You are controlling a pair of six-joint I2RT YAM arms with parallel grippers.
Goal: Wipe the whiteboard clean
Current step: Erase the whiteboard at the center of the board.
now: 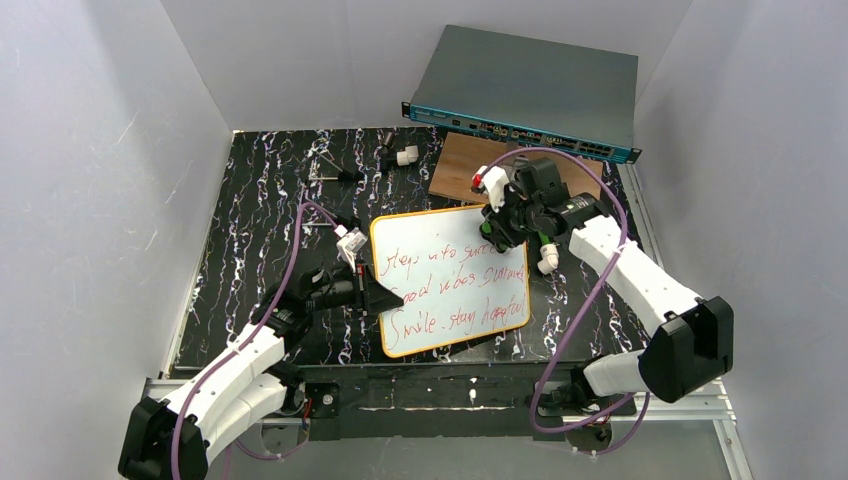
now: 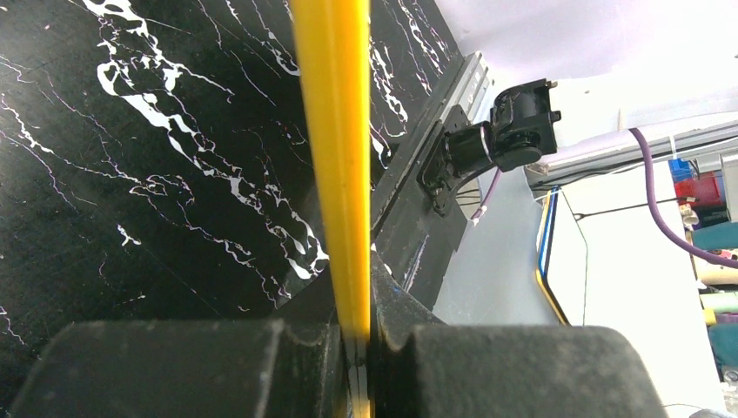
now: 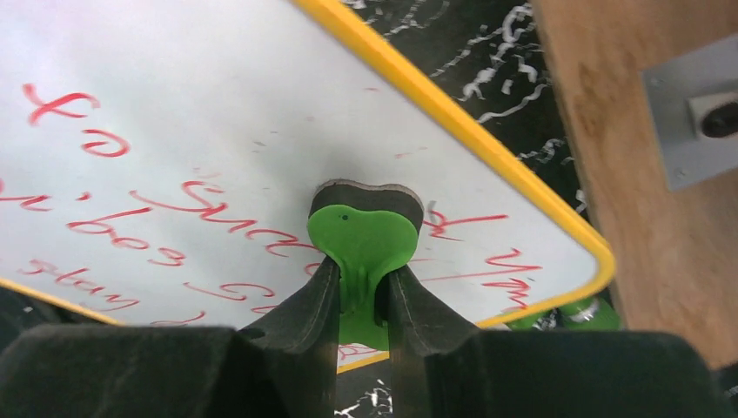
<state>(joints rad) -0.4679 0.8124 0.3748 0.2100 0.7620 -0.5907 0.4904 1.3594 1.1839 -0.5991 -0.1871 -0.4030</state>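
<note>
From my remote station: the black white-veined table (image 1: 260, 200) fills the cell. A grey network switch (image 1: 540, 90) sits at its far edge, partly over a brown wooden board (image 1: 460, 165).

The whiteboard (image 1: 440, 250) is held up above the middle of the table, turned slightly askew. Its far right corner is close to the wooden board, and three lines of red handwriting cover its face.

The left gripper (image 1: 372, 295) has its jaws pinched tight on the whiteboard's left edge. In the left wrist view the yellow frame (image 2: 335, 131) runs straight down between the two black fingers (image 2: 209, 366).

The right gripper (image 1: 505, 225) hangs over the board's far right part. Its jaws are narrowed onto the green handle of a heart-shaped eraser (image 3: 365, 226). In the right wrist view the eraser's dark felt face meets the white surface (image 3: 218, 113) among the red letters, a little in from the yellow rim.

A small white cylinder (image 1: 406, 157) lies near the table's far edge, left of the wooden board.
</note>
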